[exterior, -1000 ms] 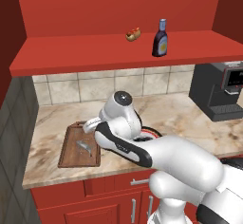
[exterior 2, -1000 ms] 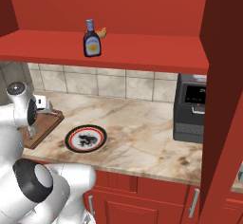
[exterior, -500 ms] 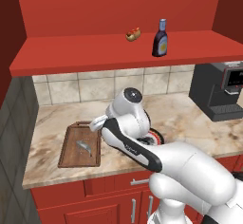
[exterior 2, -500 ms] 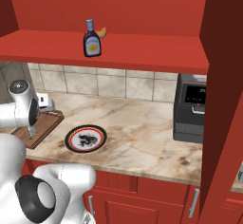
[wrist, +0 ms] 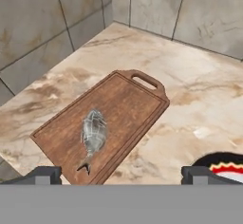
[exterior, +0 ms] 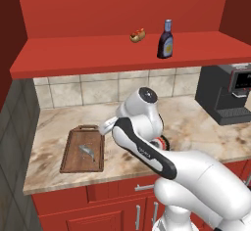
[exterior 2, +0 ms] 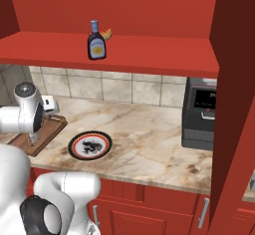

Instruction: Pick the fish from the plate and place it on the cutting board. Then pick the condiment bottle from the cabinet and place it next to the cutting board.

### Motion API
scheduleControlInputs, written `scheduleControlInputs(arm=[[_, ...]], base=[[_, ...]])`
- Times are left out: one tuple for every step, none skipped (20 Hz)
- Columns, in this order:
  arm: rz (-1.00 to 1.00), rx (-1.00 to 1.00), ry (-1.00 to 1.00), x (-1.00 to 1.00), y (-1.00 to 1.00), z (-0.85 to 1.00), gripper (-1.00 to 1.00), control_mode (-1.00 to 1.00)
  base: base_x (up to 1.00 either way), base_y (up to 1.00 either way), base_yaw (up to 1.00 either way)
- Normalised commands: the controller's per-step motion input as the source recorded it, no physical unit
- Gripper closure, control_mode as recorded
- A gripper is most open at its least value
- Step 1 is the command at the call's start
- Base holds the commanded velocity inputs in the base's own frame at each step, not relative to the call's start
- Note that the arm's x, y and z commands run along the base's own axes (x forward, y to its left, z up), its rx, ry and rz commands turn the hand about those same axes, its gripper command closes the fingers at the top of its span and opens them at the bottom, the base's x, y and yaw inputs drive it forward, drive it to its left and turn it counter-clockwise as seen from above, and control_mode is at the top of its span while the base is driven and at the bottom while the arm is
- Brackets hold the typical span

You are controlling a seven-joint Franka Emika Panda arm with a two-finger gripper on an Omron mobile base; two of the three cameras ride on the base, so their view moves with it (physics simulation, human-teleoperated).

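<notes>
The fish point(wrist: 93, 134) lies on the cutting board point(wrist: 128, 102) at lower left, released. The pincer point(wrist: 121, 174), spread wide and empty, has risen away. Next target: the condiment bottle point(exterior: 165, 39) on the cabinet point(exterior: 117, 54) shelf, upper centre.

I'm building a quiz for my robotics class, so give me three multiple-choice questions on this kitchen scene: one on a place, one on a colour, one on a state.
1. Where does the fish lie?
A. on the cutting board
B. on the plate
C. on the cabinet shelf

2. What colour is the condiment bottle cap?
A. red
B. light blue
C. green

3. How is the gripper?
A. shut on the fish
B. shut on the bottle
C. open, holding nothing

Answers: 1 A, the hand view shows it mid-board. 2 B, seen in both base views. 3 C, the fingertips stand wide apart with nothing between.
</notes>
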Motion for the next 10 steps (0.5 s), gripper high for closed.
scheduleControlInputs(arm=[[0.13,0.0,-0.02,-0.12,-0.05,0.01,-1.0,-1.0],[0.14,0.0,-0.02,-0.11,-0.04,0.0,-1.0,-1.0],[0.14,0.0,-0.01,-0.11,-0.03,0.0,-1.0,-1.0],[0.15,0.0,-0.01,-0.1,-0.02,0.0,-1.0,-1.0],[0.15,0.0,-0.01,-0.09,-0.01,0.0,-1.0,-1.0],[0.16,0.0,0.0,-0.08,-0.01,0.0,-1.0,-1.0],[0.17,0.0,0.0,-0.06,-0.01,0.0,-1.0,-1.0],[0.17,0.0,0.0,-0.05,-0.01,0.0,-1.0,-1.0],[0.17,0.0,0.0,-0.03,-0.02,0.0,-1.0,-1.0],[0.18,0.0,0.0,0.0,-0.02,0.0,-1.0,-1.0]], base=[[0.0,0.0,0.0],[0.0,0.0,0.0],[0.0,0.0,0.0],[0.0,0.0,0.0],[0.0,0.0,0.0],[0.0,0.0,0.0],[0.0,0.0,0.0],[0.0,0.0,0.0],[0.0,0.0,0.0],[0.0,0.0,0.0]])
